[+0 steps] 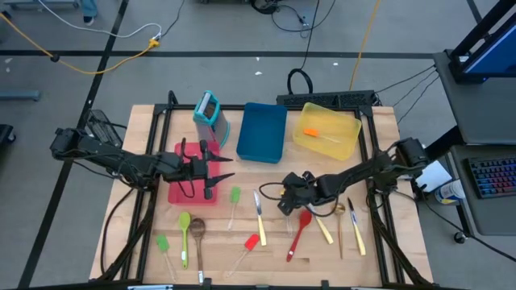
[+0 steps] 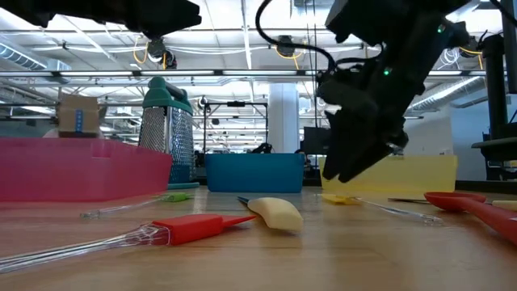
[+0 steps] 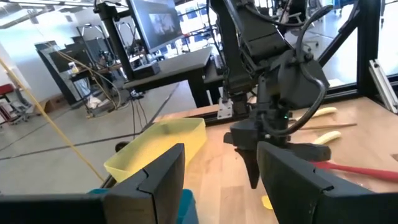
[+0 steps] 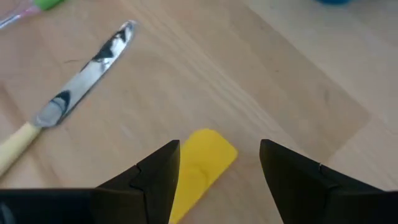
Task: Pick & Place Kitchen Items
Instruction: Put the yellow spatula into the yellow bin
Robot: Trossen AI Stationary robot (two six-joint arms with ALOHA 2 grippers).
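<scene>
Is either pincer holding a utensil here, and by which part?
Nothing is held. The right pincer hangs open over the yellow spatula; the left pincer is open above the red tray.

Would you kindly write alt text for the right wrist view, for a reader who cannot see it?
The right gripper hangs open just above a yellow spatula head lying on the wooden table, framed between the two dark fingers. A cream-handled knife lies apart on the wood to one side.
</scene>
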